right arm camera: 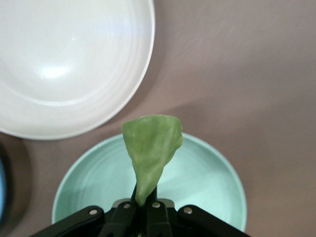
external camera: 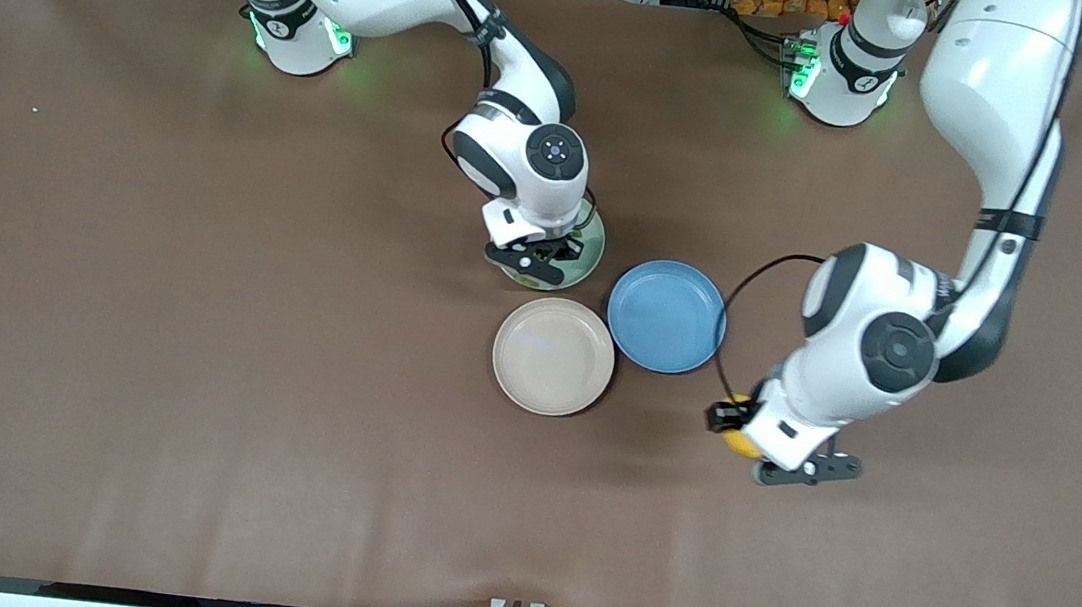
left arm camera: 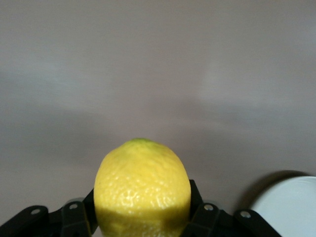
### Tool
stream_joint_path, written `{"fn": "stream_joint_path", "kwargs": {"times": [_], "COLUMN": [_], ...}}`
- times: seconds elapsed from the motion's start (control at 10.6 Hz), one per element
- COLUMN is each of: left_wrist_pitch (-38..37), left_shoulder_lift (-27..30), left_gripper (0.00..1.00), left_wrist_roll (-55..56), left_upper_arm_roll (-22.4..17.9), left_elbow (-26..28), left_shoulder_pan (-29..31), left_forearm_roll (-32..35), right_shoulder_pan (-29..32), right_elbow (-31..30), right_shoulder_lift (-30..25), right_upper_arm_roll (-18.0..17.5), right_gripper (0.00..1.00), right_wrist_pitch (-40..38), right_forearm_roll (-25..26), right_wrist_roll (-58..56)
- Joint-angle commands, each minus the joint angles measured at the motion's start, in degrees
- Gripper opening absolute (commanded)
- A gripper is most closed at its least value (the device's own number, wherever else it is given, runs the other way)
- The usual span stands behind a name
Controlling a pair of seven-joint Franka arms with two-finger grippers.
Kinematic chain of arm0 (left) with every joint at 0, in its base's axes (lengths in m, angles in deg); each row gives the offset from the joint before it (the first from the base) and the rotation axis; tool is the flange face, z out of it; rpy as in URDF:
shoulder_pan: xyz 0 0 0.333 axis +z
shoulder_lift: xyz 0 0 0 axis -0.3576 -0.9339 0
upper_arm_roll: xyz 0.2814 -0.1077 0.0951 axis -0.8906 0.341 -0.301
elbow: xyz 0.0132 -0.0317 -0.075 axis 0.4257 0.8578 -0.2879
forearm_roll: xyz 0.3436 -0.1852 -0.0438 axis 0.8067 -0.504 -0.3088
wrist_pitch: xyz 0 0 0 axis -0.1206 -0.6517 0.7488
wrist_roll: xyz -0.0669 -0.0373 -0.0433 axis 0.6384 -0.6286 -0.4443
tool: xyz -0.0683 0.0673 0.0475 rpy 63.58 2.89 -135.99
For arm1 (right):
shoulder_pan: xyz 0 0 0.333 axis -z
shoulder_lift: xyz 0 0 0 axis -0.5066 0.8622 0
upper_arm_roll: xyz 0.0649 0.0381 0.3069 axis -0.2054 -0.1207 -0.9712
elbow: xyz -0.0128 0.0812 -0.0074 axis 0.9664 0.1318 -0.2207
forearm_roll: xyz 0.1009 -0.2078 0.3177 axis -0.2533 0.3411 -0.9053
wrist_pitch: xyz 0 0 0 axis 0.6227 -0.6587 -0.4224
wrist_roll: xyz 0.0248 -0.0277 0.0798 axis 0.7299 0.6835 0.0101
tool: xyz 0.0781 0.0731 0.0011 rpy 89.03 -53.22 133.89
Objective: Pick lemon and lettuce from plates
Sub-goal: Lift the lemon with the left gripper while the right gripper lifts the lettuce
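My left gripper (external camera: 740, 433) is shut on the yellow lemon (external camera: 744, 445) and holds it over bare table, off the plates; the left wrist view shows the lemon (left arm camera: 142, 185) between the jaws of the left gripper (left arm camera: 142, 219). My right gripper (external camera: 537, 261) hangs over the mint green plate (external camera: 593, 245). In the right wrist view the right gripper (right arm camera: 147, 203) is shut on the green lettuce leaf (right arm camera: 151, 145), lifted above the mint plate (right arm camera: 207, 182). The beige plate (external camera: 553, 356) lies bare nearer the front camera and shows in the right wrist view (right arm camera: 64, 59). The lettuce is mostly hidden in the front view.
A bare blue plate (external camera: 666, 315) lies beside the beige plate, toward the left arm's end; its rim shows in the right wrist view. Brown table surface stretches all around the three plates.
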Motion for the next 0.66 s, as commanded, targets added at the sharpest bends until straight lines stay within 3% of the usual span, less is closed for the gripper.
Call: {"fn": "stream_joint_path", "kwargs": {"times": [0.0, 0.28, 0.57], "left_wrist_pitch": [-0.66, -0.31, 0.13], "left_shoulder_lift": [2.22, 0.46, -2.96], "left_gripper": [0.0, 0.0, 0.0], "left_wrist_roll": [-6.83, -9.22, -9.23], "left_upper_arm_roll": [0.53, 0.53, 0.61], "left_elbow": [4.52, 6.19, 7.16], "left_shoulder_pan": [5.3, 9.52, 11.65], "left_forearm_roll": [2.99, 5.87, 6.77], "right_shoulder_pan": [4.7, 9.79, 16.03], "right_elbow": [-2.1, -5.86, -8.26], "right_shoulder_lift": [-6.36, -13.56, -19.98], "right_upper_arm_roll": [-1.04, -1.04, -0.95], "right_gripper": [0.0, 0.0, 0.0], "right_wrist_pitch": [-5.96, -10.64, -20.01], "right_forearm_roll": [-3.73, -6.82, -8.23], "right_wrist_roll": [-5.34, -14.5, -25.48]}}
